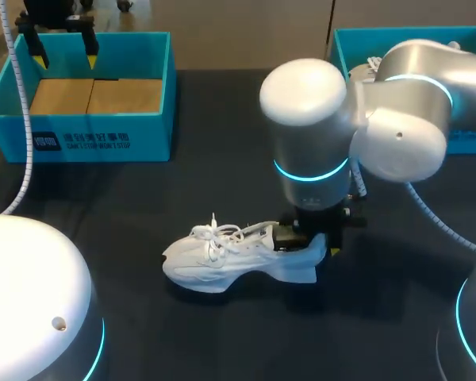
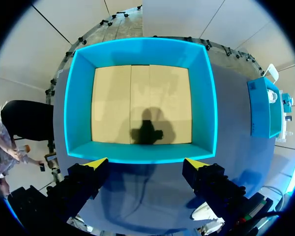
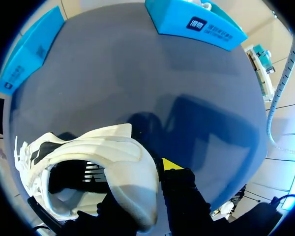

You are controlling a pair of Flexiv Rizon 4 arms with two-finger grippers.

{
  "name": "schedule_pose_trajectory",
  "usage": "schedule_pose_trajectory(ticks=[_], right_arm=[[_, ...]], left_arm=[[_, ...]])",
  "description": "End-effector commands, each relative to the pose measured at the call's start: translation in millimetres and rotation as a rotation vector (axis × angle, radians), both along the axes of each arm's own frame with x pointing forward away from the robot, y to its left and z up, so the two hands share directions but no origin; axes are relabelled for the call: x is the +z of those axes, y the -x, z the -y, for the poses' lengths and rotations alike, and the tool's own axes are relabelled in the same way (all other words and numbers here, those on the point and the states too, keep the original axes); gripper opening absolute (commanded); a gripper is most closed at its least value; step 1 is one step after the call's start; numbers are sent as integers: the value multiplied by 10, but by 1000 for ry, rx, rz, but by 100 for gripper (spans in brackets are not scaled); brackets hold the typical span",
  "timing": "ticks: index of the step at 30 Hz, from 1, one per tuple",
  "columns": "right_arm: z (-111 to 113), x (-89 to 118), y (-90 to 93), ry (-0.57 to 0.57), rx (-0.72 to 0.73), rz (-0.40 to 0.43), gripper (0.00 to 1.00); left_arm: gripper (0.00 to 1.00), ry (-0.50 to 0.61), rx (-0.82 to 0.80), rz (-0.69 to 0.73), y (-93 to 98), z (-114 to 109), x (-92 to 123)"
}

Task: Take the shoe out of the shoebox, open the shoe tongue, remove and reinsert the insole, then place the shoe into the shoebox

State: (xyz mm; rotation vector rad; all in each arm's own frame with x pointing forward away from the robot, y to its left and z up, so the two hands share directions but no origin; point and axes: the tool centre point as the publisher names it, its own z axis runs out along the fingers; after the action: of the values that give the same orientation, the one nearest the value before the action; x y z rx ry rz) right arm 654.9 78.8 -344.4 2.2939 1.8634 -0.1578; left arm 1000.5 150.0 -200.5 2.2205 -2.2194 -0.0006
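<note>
A white lace-up shoe (image 1: 230,255) is held upright just over the dark table, toe to the left. My right gripper (image 1: 311,242) is shut on its heel. In the right wrist view the heel wall of the shoe (image 3: 123,162) sits between the fingers; one yellow-tipped finger (image 3: 172,165) is outside it and the other is hidden inside the shoe. The blue shoebox (image 1: 155,48) with a cardboard floor stands at the back left. My left gripper (image 1: 65,57) hangs open above it, and in its own view the left gripper (image 2: 146,164) holds nothing over the empty shoebox (image 2: 78,98).
A second blue box (image 1: 357,40) with white items in it stands at the back right, partly hidden behind my right arm. It also shows as the second box (image 2: 263,105) beside the shoebox and the second box (image 3: 196,22) beyond the shoe.
</note>
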Motion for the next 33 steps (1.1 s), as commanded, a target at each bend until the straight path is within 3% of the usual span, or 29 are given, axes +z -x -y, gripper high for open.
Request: schedule_pose_trajectory(ticks=[1, 15, 33], right_arm=[[-31, -148, 25, -4, -12, 6, 0], [-11, -392, 32, -1, -31, -12, 0], [-24, -456, 5, 14, -43, -26, 0]], left_arm=[[100, 0, 0, 0, 0, 0, 1], [100, 0, 0, 0, 0, 0, 1], [100, 0, 0, 0, 0, 0, 1]])
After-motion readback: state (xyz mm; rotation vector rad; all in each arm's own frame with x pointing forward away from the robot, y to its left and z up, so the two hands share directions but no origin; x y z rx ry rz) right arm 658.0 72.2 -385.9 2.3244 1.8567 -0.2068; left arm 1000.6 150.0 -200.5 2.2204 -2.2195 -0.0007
